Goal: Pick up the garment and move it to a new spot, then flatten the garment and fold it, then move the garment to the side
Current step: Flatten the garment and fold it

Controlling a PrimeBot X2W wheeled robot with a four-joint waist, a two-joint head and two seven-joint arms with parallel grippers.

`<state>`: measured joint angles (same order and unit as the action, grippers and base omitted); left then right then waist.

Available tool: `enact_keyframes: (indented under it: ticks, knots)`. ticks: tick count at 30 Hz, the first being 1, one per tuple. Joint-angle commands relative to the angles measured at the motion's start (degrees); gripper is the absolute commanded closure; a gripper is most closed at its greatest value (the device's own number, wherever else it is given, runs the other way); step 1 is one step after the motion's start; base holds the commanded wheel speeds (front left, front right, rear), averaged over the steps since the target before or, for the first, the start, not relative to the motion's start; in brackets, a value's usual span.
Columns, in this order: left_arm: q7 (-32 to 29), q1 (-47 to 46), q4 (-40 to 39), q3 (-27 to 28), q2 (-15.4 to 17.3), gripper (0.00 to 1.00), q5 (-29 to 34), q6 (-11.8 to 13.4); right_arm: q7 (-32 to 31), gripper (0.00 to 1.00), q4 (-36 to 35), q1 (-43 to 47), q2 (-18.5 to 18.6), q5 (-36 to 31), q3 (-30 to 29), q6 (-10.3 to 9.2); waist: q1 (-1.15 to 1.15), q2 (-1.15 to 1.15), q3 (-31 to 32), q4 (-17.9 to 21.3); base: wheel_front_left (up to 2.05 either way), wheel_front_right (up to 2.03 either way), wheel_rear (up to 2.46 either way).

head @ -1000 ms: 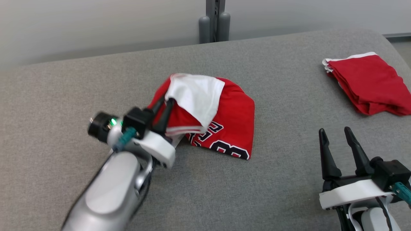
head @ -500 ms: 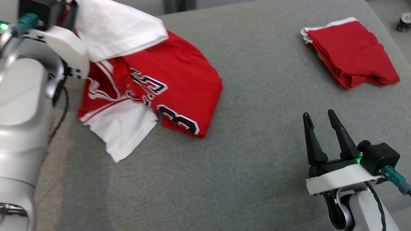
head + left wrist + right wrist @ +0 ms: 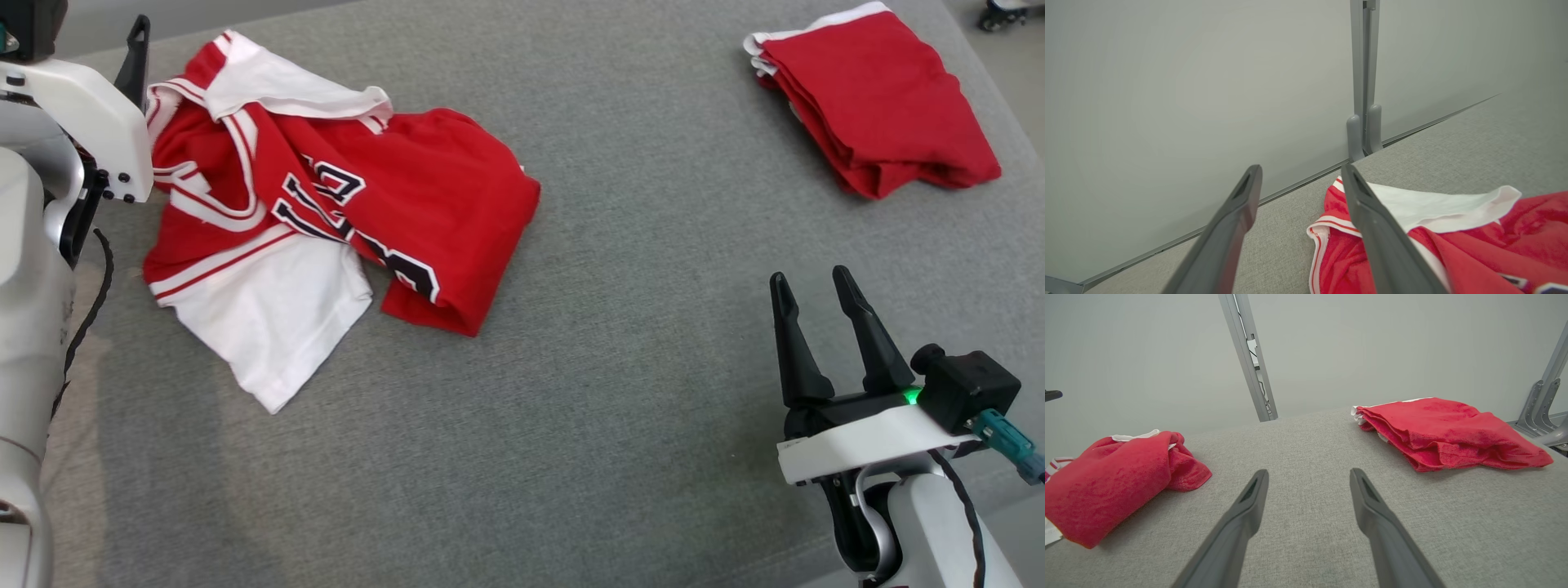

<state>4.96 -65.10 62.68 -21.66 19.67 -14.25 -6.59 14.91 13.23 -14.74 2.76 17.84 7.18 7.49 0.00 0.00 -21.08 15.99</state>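
The garment (image 3: 424,188), a red jersey with white panels and black-and-white lettering, lies crumpled and partly spread on the left of the grey padded surface (image 3: 620,384). My left gripper (image 3: 1300,173) stands open at the garment's far left corner, nothing between its fingers; one dark finger (image 3: 135,53) rises beside the white collar. In the left wrist view the garment (image 3: 1494,241) lies under and to the right of the right-hand finger. My right gripper (image 3: 808,279) rests open and empty at the lower right, well away from the garment (image 3: 1106,477).
A folded red cloth (image 3: 882,106) with white trim lies at the back right; it also lies to the right of my right gripper (image 3: 1308,473) as folded cloth (image 3: 1445,428). A grey post (image 3: 1363,81) and a pale wall stand behind the surface.
My left gripper has opened and let go of the garment, which has dropped and spread on the surface. The head camera has tilted down. The right arm has moved a little.
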Motion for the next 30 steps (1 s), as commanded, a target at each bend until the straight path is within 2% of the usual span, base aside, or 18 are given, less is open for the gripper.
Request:
enact_keyframes:
  ticks: [1, 10, 17, 21, 30]
  knots:
    - [0.7, -0.5, 0.3, -0.4, -0.3, 0.00, -0.7, -0.3, 0.4, 0.00, 0.0, -0.4, 0.3, -0.3, -0.3, 0.01, 0.00, 0.00, 1.3, -1.6, 0.00, 0.00, 0.00]
    - [2.2, 5.4, 0.4, -3.9, -5.0, 0.00, -3.8, -0.8, 0.4, 0.00, 0.7, 1.2, 0.3, -2.3, -1.6, 0.01, 0.00, 0.00, 6.7, -7.5, 0.00, 0.00, 0.00]
    - [2.8, 15.3, -1.8, -6.3, -8.3, 0.00, -9.5, -0.8, 0.4, 0.00, 1.0, 3.4, 0.3, -3.4, -3.1, 0.01, 0.00, 0.00, 10.7, -10.8, 0.00, 0.00, 0.00]
    - [3.4, 21.0, -2.1, -6.7, -9.7, 0.00, -11.2, -0.8, 0.4, 0.00, 0.8, 4.5, 0.3, -3.6, -3.4, 0.01, 0.00, 0.00, 11.6, -11.5, 0.00, 0.00, 0.00]
    - [3.1, 29.5, -2.3, -6.2, -13.4, 0.00, -14.2, 1.3, 0.4, 0.00, 0.6, 5.1, 0.3, -4.1, -3.4, 0.01, 0.00, 0.00, 12.1, -11.3, 0.00, 0.00, 0.00]
